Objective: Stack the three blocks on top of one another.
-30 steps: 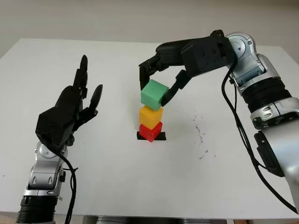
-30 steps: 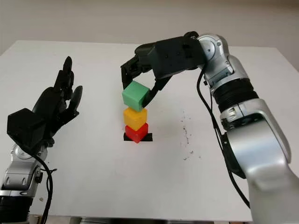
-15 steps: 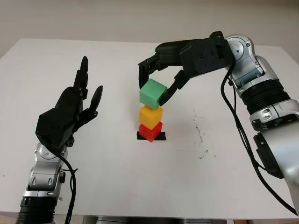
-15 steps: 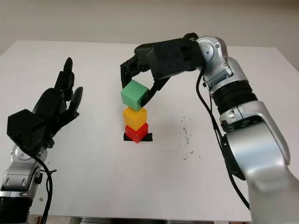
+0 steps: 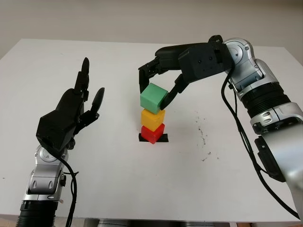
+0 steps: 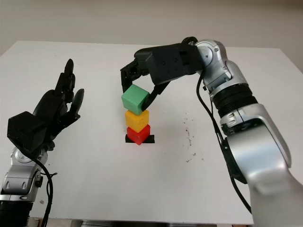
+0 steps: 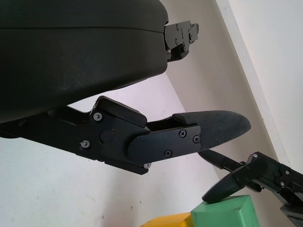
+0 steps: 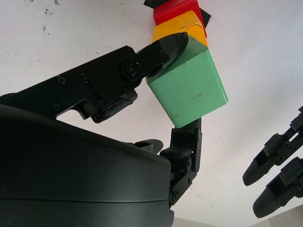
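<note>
A red block sits on a black mark near the table's middle, with a yellow block stacked on it. My right hand is shut on a green block, held tilted just above the yellow one and a little to its left. In the right wrist view the green block is pinched between black fingers, with the yellow block and red block behind it. My left hand is raised above the table at the left, open, apart from the stack.
The white table ends at a far edge against a pale wall. Small dark specks mark the surface to the right of the stack. The right arm reaches in from the right side.
The right hand has shifted the green block slightly left and a touch lower over the yellow block. The left hand has stayed in place.
</note>
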Tool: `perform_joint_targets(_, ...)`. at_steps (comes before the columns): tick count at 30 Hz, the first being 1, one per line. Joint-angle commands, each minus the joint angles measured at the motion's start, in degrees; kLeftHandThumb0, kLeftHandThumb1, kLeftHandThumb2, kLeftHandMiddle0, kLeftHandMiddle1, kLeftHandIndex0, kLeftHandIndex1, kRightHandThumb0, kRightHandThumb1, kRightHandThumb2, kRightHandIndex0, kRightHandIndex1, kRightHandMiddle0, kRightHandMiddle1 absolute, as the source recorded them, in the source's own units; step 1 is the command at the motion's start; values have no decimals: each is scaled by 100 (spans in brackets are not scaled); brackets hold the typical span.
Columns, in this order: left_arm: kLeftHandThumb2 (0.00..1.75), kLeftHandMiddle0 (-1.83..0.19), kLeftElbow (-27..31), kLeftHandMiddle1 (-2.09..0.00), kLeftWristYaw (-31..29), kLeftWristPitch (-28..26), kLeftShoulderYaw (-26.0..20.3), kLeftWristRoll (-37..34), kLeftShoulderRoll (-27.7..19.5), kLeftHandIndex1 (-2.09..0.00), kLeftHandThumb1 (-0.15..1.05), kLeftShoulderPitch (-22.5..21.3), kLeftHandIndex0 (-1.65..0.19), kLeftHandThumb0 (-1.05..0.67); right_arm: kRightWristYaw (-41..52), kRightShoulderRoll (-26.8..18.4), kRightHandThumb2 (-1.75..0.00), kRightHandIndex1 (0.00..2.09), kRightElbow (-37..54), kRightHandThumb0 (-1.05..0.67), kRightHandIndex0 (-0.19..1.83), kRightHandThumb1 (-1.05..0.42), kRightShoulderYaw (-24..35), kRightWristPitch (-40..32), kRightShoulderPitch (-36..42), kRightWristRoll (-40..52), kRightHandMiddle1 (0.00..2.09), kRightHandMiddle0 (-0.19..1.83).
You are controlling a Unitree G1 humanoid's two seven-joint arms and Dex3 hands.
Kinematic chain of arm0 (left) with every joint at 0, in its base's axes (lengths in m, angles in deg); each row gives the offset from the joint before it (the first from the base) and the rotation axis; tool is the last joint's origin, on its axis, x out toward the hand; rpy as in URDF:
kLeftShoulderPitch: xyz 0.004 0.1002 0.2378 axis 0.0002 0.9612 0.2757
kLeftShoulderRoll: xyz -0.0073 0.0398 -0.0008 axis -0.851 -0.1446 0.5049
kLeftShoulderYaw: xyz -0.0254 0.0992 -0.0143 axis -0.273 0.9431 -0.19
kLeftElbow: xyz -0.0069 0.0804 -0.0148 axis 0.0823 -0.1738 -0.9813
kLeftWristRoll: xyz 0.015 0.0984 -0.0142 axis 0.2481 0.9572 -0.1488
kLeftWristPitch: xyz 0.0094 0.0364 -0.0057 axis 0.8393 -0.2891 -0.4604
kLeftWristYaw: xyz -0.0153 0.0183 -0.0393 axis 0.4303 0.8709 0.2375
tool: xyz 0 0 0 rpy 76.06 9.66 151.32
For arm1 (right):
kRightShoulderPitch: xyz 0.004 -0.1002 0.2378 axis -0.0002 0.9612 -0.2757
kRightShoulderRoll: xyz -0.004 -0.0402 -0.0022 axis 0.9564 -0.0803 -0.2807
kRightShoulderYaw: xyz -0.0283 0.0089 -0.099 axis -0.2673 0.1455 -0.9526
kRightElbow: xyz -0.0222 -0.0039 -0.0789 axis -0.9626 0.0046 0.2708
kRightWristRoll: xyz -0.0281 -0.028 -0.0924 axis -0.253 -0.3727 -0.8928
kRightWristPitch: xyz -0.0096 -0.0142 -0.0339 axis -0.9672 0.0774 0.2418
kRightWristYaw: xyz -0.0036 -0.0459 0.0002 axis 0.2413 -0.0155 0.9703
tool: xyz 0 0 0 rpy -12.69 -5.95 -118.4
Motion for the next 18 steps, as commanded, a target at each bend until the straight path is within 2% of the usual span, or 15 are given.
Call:
perform_joint_targets(1,63,19,138,0,6,-29,-7,-3,-16,0,105,28,19,-80,11,-25,-5,5,24,-51,37,-93,3,34,52,-1,149,43)
perform_joint_targets(18,62,19,186,0,-3,-107,0,-24,-20,0,105,32,19,-79,141,-36,-5,5,-65,-53,36,-93,35,40,123,54,147,45)
